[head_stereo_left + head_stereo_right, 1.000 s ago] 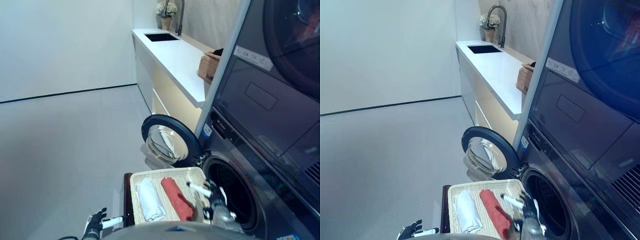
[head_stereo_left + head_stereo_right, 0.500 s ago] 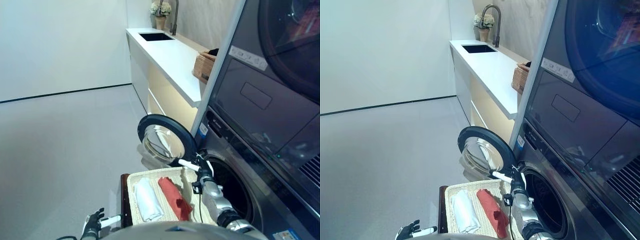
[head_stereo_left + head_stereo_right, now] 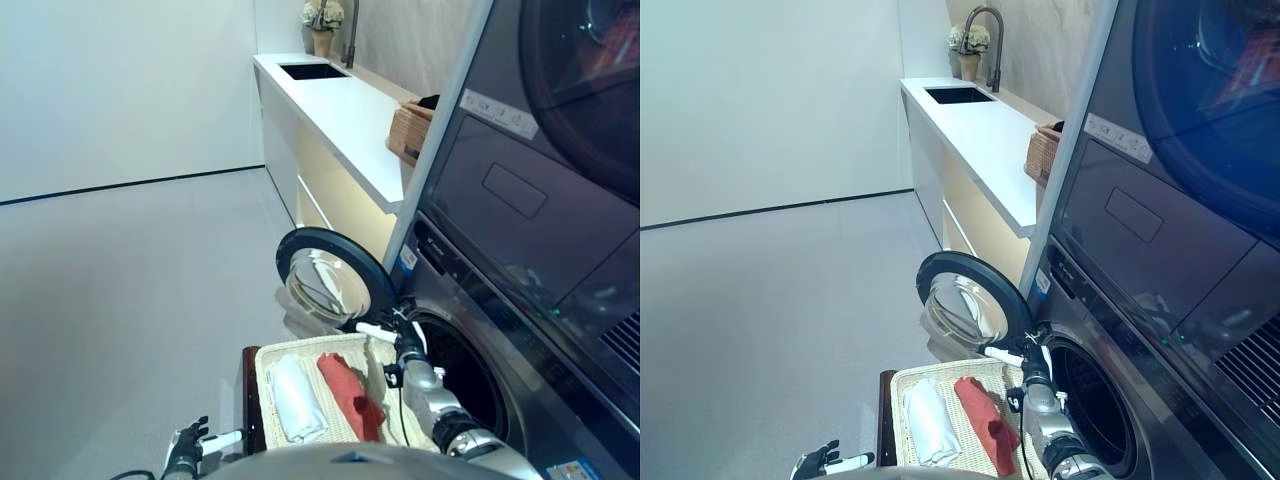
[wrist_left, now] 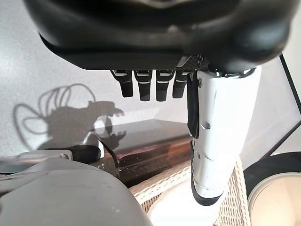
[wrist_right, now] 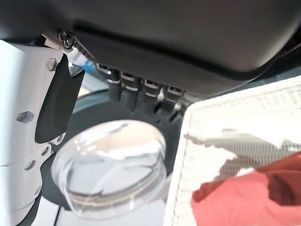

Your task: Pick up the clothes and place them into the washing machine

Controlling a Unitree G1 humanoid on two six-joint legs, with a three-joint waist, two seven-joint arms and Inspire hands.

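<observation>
A shallow wicker basket (image 3: 300, 346) rests on a dark brown box (image 4: 141, 147) beside the washing machine. In it lie a folded white cloth (image 3: 296, 400) and a red cloth (image 3: 350, 394); the red cloth also shows in the right wrist view (image 5: 240, 197). My right hand (image 3: 403, 352) is open and empty, above the basket's far right corner, between the red cloth and the machine's dark drum opening (image 3: 462, 378). The round door (image 3: 325, 282) stands open just beyond it. My left hand (image 3: 186, 455) hangs open and empty, low on the left of the box.
A dryer (image 3: 540, 180) is stacked above the washing machine. A white counter (image 3: 335, 105) with a sink, a tap and a flower vase runs along the right wall, and a small wicker basket (image 3: 412, 130) stands on it. Grey floor (image 3: 130, 280) lies to the left.
Since a second ago my right hand has risen from the basket's near right edge to its far right corner by the door. The camera has shifted a little. The clothes have not moved.
</observation>
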